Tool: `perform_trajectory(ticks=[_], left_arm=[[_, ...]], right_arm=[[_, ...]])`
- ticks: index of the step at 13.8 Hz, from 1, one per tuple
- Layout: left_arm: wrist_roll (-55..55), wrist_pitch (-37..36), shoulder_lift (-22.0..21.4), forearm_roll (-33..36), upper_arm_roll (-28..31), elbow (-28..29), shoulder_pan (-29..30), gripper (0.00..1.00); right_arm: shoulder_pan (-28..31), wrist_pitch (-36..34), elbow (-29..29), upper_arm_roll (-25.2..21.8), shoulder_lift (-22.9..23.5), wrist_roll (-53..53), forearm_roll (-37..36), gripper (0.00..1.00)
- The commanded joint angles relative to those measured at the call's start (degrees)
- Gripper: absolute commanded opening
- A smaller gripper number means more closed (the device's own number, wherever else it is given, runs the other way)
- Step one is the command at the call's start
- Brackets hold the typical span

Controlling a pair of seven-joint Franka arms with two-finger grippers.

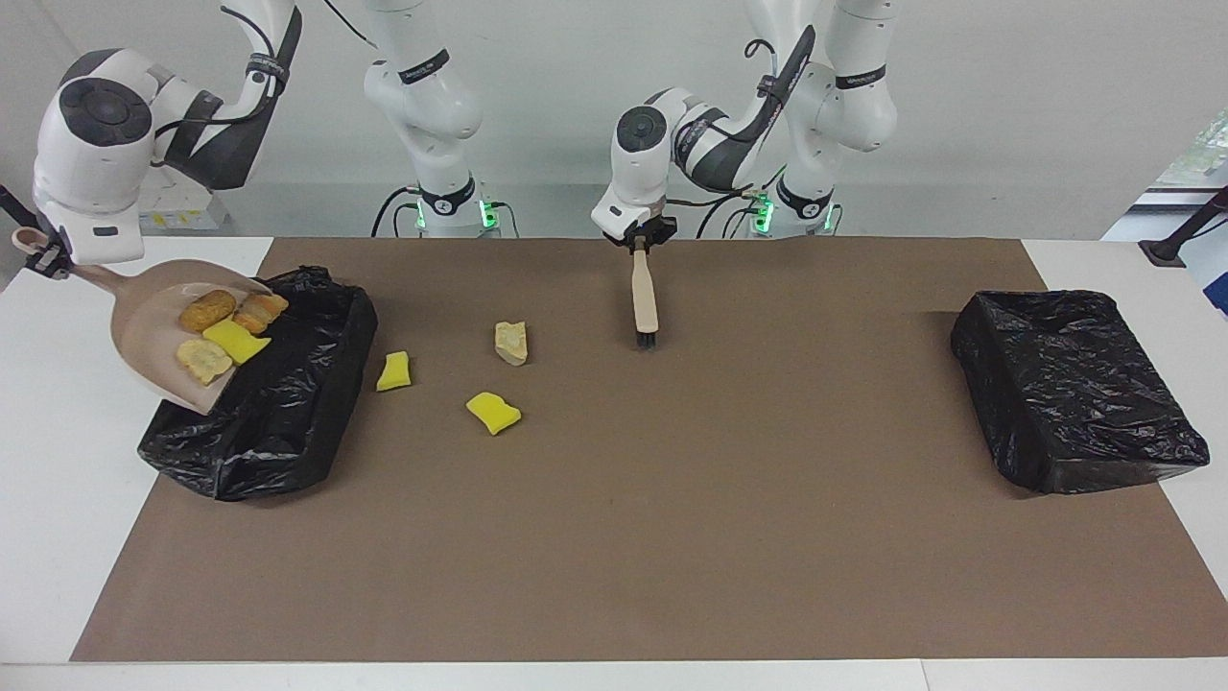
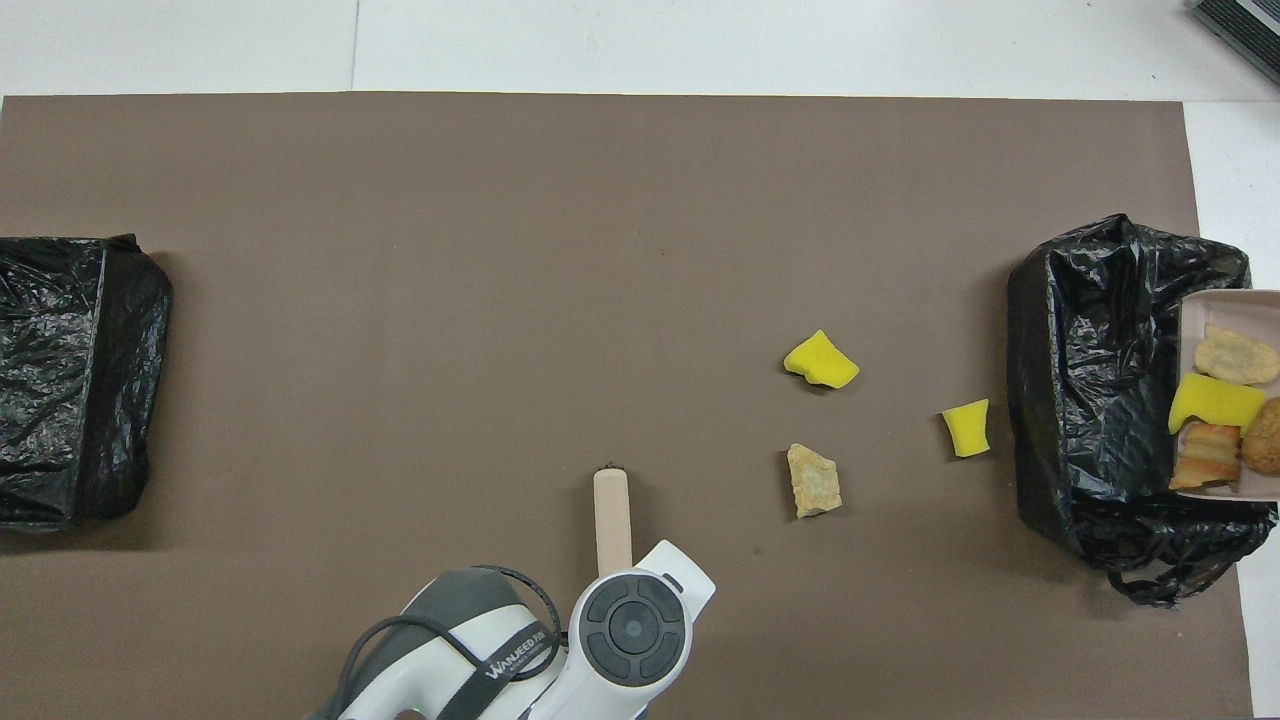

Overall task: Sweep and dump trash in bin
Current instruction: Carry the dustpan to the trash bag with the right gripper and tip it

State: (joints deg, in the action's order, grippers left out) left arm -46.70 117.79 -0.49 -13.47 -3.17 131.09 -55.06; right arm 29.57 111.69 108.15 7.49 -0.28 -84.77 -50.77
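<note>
My right gripper is shut on the handle of the beige dustpan. The pan hangs tilted over the outer rim of the black-lined bin, its lip pointing down at the bag. Several pieces of trash lie in the pan, yellow and tan, and they show again in the pan from overhead. Three scraps rest on the mat: a small yellow one beside the bin, a beige lump and a yellow chunk. My left gripper is shut on a wooden brush hanging bristles down over the mat.
A second black-bagged bin stands at the left arm's end of the table. The brown mat covers most of the tabletop, with white table around it. The left arm's wrist hides its gripper from overhead.
</note>
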Motion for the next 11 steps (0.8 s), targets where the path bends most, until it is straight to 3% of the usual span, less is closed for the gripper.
perform_trajectory(ticks=[1,4,6,7,8,9,10,11], left_arm=[[-1.3,4.2,-1.9,-1.5,0.9,4.9,-4.6,0.0],[-0.9,4.3,-1.5,-1.6,1.0,4.5,-4.4,0.01],[-0.3,4.0,-1.6,-1.6,1.1,4.1,-3.7,0.11],[-0.1,3.9,-1.6,-1.5,1.2,3.7,-3.1,0.27],[0.1,3.8,-1.6,-1.5,1.3,3.1,-2.3,0.6],[0.3,3.8,-1.6,-1.5,1.4,2.6,-1.1,0.82],[1.3,3.8,-2.1,-1.4,1.5,2.0,-0.2,1.0],[2.3,3.4,-2.1,-1.0,1.6,0.6,0.9,1.0]], right_arm=[[-0.4,-3.5,0.7,0.5,-2.5,0.6,-3.3,0.0],[-1.4,-5.6,-0.2,0.8,-4.1,-2.4,-2.9,0.0],[-3.3,-7.4,-0.7,0.8,-4.1,-2.2,-1.0,0.0],[-3.5,-7.8,-0.9,0.8,-4.1,-2.3,2.2,0.0],[-3.6,-8.2,-1.1,0.8,-4.1,-2.3,6.2,0.0],[-3.5,-8.2,-1.0,0.8,-4.1,-2.0,9.6,0.0],[-3.6,-8.2,-0.9,0.8,-4.1,-2.0,12.2,0.0],[-3.6,-9.2,-0.9,0.9,-4.1,-1.6,14.1,0.0]])
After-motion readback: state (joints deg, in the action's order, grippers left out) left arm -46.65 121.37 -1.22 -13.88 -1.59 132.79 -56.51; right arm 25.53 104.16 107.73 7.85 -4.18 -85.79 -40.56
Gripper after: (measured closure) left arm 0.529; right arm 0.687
